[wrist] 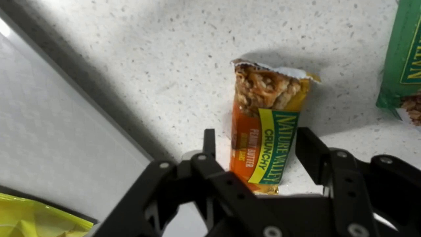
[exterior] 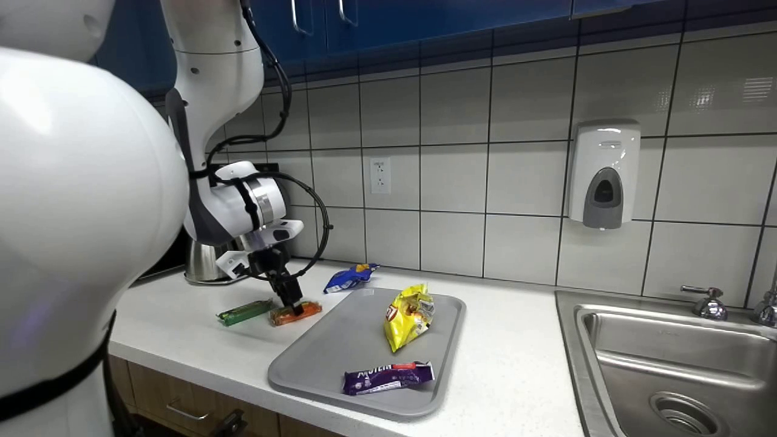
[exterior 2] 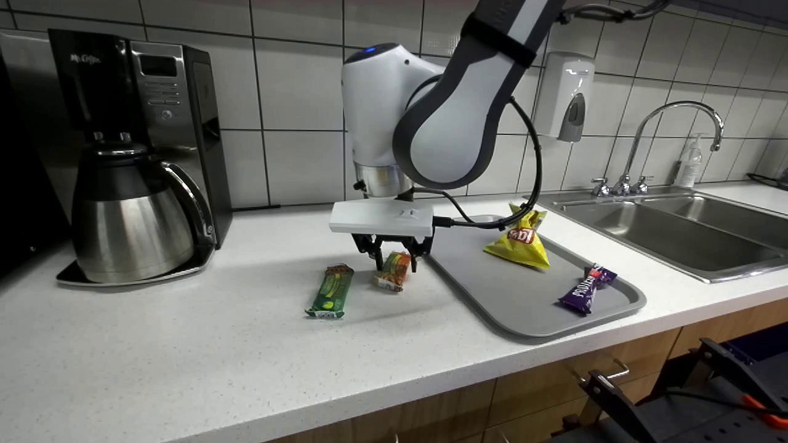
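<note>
An orange Nature Valley bar [wrist: 251, 141] lies on the white counter, and my gripper [wrist: 255, 140] stands open over it in the wrist view. The bar is between the two fingers. Counter shows between the left finger [wrist: 209, 141] and the wrapper; the right one is close to the bar's edge, and contact there is unclear. In both exterior views the fingertips reach down to the orange bar [exterior 2: 394, 280], near counter height. Beside it lies a green bar [exterior 2: 332, 292]. A grey tray [exterior: 340, 340] carries a yellow chip bag [exterior: 402, 325] and a purple protein bar [exterior: 388, 379].
A blue packet [exterior: 350, 277] lies behind the tray near the tiled wall. The coffee maker [exterior 2: 209, 123] with its steel carafe [exterior 2: 132, 221] stands at the back of the counter. Past the tray is a steel sink [exterior: 698, 370]. A cable [exterior 2: 486, 224] loops beside the gripper.
</note>
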{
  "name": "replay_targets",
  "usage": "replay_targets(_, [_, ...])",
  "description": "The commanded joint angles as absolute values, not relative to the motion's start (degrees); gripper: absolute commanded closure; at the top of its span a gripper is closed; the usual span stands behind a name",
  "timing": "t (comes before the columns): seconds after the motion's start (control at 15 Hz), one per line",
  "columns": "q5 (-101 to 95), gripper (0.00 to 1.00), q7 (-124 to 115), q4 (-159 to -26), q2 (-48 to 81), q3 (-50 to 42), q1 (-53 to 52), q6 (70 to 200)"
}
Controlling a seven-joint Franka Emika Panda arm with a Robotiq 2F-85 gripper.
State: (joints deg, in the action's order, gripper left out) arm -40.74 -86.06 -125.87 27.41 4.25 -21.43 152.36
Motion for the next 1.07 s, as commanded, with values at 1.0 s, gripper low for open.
replay_targets(1.0, [-39.7, 0.00, -85.3, -127.8, 20.9, 1.1, -22.3, 151.7])
